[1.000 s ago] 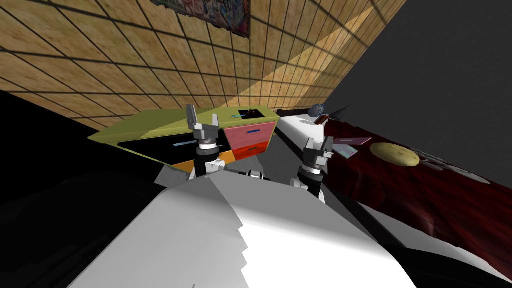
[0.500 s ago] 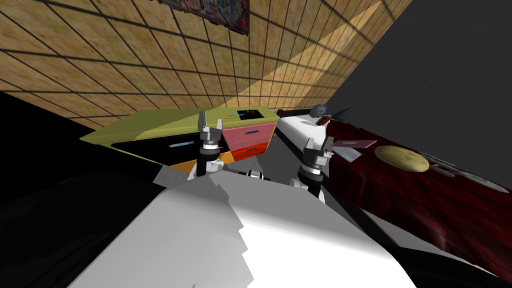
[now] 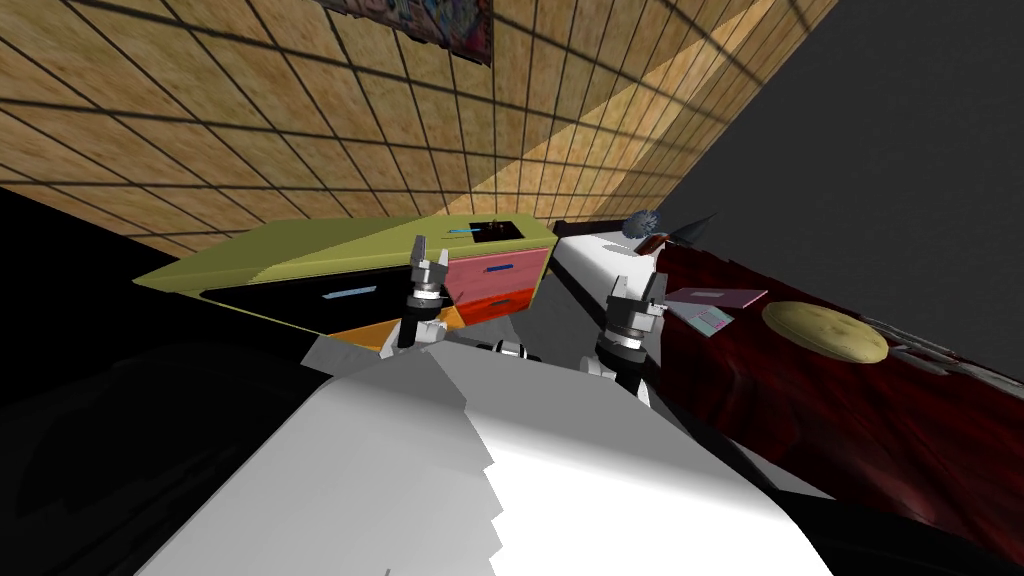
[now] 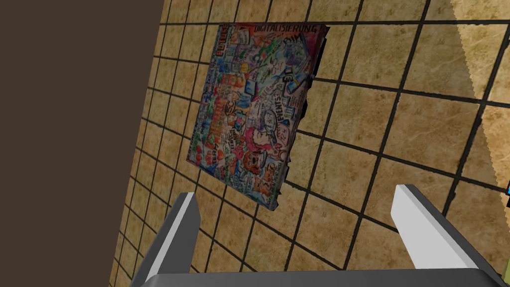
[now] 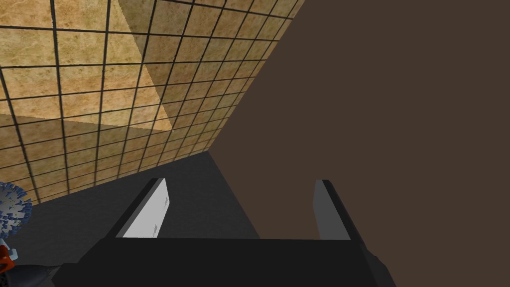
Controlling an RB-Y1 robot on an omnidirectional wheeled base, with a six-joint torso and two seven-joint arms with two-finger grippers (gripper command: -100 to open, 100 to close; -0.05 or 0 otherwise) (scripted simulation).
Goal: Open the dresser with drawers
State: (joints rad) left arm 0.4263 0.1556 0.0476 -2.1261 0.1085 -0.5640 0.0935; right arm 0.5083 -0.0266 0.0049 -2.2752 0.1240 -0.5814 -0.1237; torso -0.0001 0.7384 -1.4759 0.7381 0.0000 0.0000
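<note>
Open air lies between the left pincer (image 3: 430,255), fingers spread, and the front of the dresser (image 3: 330,245), with nothing before the pink drawer (image 3: 500,268). A bare strip of grey floor (image 3: 555,325) runs between dresser and bed (image 3: 850,400). The bed's dark red edge crowds the right pincer (image 3: 637,282), also spread, on its outer side.

My left gripper (image 3: 430,256) and forearm cover part of the olive-green dresser with pink, red and orange drawer fronts (image 3: 300,250); the orange front (image 3: 365,334) is partly hidden. The colourful scribbled wall poster (image 3: 430,20) is cut by the head view's top edge. The dark red bed cover (image 3: 850,400) runs off the right edge. The spiky blue ball-like thing (image 5: 11,212) is cut off in the right wrist view, can't name it. The thin grey items (image 3: 925,348) on the bed are too small to tell.
</note>
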